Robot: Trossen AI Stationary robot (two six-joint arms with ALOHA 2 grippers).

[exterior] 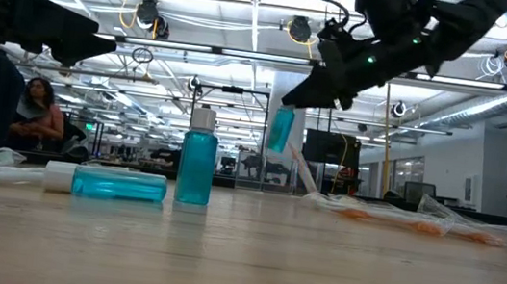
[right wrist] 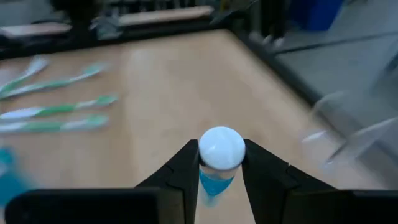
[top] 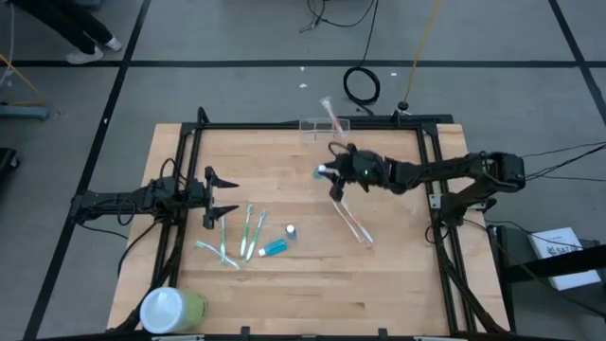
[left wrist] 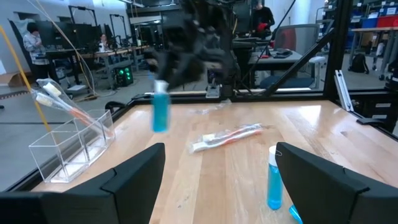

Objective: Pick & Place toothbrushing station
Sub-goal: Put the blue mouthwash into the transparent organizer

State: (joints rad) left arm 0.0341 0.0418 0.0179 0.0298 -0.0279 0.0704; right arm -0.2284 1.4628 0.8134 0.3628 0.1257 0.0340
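High view puts the toothbrushing station (top: 324, 125), a small clear holder with low walls, at the far edge of the tabletop (top: 379, 284), just beyond the right pincer (top: 327, 172) and well apart from the left one. A pink-handled toothbrush (top: 329, 112) leans out of it, propped on the rim because it is far taller than the walls. The right pincer hangs above the wood, pinching a small blue bottle (right wrist: 219, 163) just under its white cap (right wrist: 221, 147), one dark finger on each side of the neck. In the low view the bottle (exterior: 280, 129) dangles slightly tilted, clear of the surface; a grip that high lets the body swing free and go down into a compartment first, which is probably why it is held so. Judging by the short gap to the holder, this looks like the carry toward it.

Wrapped toothbrushes (top: 352, 220) lie on the near side of that pincer. The left pincer (top: 224, 198) waits over its own side with fingers spread wide and nothing between them. Just beside it are green toothbrushes (top: 248, 232), a standing blue bottle (top: 291, 230) and another lying flat (top: 274, 248). A green cylinder with a white lid (top: 170, 310) stands near the tabletop's front corner.
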